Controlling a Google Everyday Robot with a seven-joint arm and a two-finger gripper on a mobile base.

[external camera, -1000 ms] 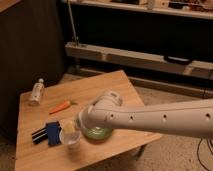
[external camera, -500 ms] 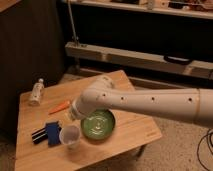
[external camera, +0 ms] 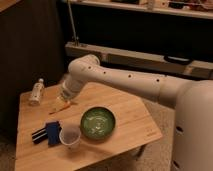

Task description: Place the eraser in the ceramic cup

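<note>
Moved: over the last second the white robot arm [external camera: 125, 82] has swung away from above the bowl and cup toward the table's far left; eraser, cup and bowl lie where they were.
Eraser: the small flat dark-blue rectangular eraser with black bars [external camera: 46, 133] lies on the pale wooden table [external camera: 135, 127] near its front-left, not held and not in the cup.
Cup: the small pale whitish round ceramic cup [external camera: 70, 137] stands just beside the eraser at 3 o'clock; nothing shows inside it.
Bowl: the round green bowl [external camera: 98, 123], at 2 o'clock of the cup, looks empty.
Carrot: the orange carrot [external camera: 62, 106] lies at 1 o'clock of the eraser.
Bottle: the clear bottle [external camera: 36, 92] lies at 12 o'clock, well apart.
Gripper: the gripper [external camera: 65, 97] hangs well above the carrot; spread or closed, I cannot tell.
Risk: coming down here would likely take the carrot, not the eraser. Reaching for the eraser could knock the close-set cup over.
</note>
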